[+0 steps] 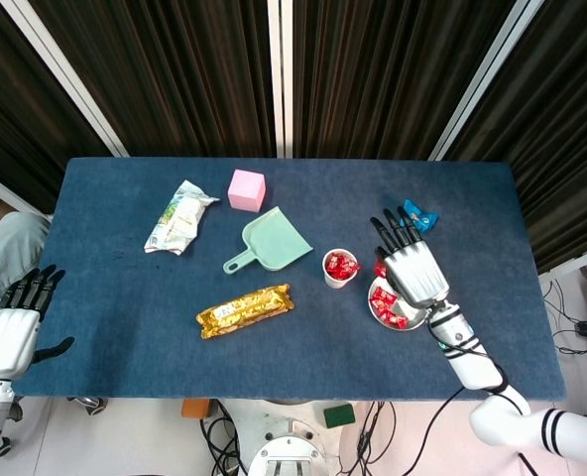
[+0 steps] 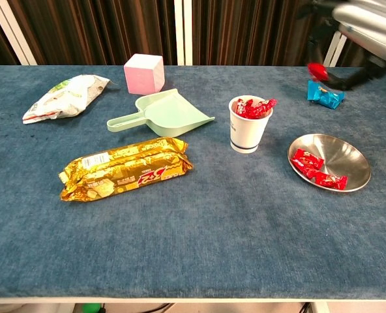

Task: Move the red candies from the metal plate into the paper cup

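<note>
We have our right hand (image 1: 410, 266) raised off the desk (image 1: 125, 297), and in the chest view a red candy (image 2: 317, 70) shows pinched beneath it, the other fingers spread forward. Lifting it that high makes sense to us: the cup (image 2: 248, 126) stands upright with a tall rim, so the candy has to travel above that rim and be released from over the opening.

The cup sits just left of the plate (image 2: 357, 166), a short carry, which is probably why the two were set side by side. It already holds several red candies that poke above its rim, so we judge the next one should be dropped near the centre or it may roll off the heap onto the desk. On the plate a few candies (image 2: 317, 167) remain, clustered toward the side nearest the cup; the task looks partly done, with more trips to come.

Our left hand (image 1: 14, 322) hangs off the desk's near left corner with fingers spread and nothing in it, well away from the work, since this job needs only one arm.

The other items lie clear of the route: a blue wrapper (image 2: 325, 93) beyond the plate, a green dustpan (image 2: 163, 114) left of the cup, a pink cube (image 2: 143, 73) behind the dustpan, a gold biscuit pack (image 2: 124, 167) and a pale snack bag (image 2: 64, 96) farther left.
</note>
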`<state>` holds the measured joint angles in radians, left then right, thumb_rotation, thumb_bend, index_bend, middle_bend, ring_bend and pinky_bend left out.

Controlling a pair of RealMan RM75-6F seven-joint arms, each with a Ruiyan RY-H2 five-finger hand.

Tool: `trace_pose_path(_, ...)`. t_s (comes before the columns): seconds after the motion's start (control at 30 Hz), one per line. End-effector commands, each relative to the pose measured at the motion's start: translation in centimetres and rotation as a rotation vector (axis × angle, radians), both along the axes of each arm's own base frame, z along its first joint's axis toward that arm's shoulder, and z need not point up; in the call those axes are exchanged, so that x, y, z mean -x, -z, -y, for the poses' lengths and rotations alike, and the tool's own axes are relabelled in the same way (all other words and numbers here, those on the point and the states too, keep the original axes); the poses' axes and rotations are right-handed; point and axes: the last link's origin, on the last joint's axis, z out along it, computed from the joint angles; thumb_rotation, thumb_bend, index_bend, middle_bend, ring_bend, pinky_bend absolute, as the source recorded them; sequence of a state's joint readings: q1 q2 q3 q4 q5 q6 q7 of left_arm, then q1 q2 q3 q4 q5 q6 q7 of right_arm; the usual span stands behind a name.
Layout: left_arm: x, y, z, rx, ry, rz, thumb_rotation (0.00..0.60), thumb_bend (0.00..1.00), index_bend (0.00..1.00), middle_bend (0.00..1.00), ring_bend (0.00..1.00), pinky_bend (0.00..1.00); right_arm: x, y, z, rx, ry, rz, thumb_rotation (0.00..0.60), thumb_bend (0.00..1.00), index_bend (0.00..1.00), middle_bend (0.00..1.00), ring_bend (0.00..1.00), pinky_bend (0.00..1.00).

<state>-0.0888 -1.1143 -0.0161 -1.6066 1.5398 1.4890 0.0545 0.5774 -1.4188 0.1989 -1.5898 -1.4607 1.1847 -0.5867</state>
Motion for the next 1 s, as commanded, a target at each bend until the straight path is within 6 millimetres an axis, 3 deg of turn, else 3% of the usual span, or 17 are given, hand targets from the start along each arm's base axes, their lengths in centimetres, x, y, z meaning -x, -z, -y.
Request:
trace_pose_path(0.03,0.1,-0.1,0.0,-0.003,-0.002,0.002,0.6,0.09,0.07,0.05,0.01,0.14,-2.9,1.3,1.5,-0.014,-0.019,-0.031,0.6,0.41,0.65,0.1,0.0,0.0)
trace_pose_path(0.4,0.3,-0.3,-0.2,-0.003,-0.008,0.009,0.6,0.1,0.07,0.05,0.01,0.14,-4.4,5.3,3.7,-0.065,0.016,-0.138,0.6,0.41,0.65,0.1,0.0,0.0)
trace_pose_path(0.67,0.3,-0.4,-0.2,-0.006,-0.009,0.01,0.6,0.09,0.07,0.05,0.01,0.14,-4.5,6.1,3.9,-0.076,0.024,-0.157,0.6,0.4,0.64,0.1,0.0,0.0)
trace_pose_path(1.0,0.4,-0.4,-0.2,-0.006,-0.01,0.009,0.6,0.1,0.07,0.05,0.01,0.14,-4.6,6.2,3.7,-0.089,0.026,-0.152,0.6,0.39,0.39,0.09,0.0,0.0)
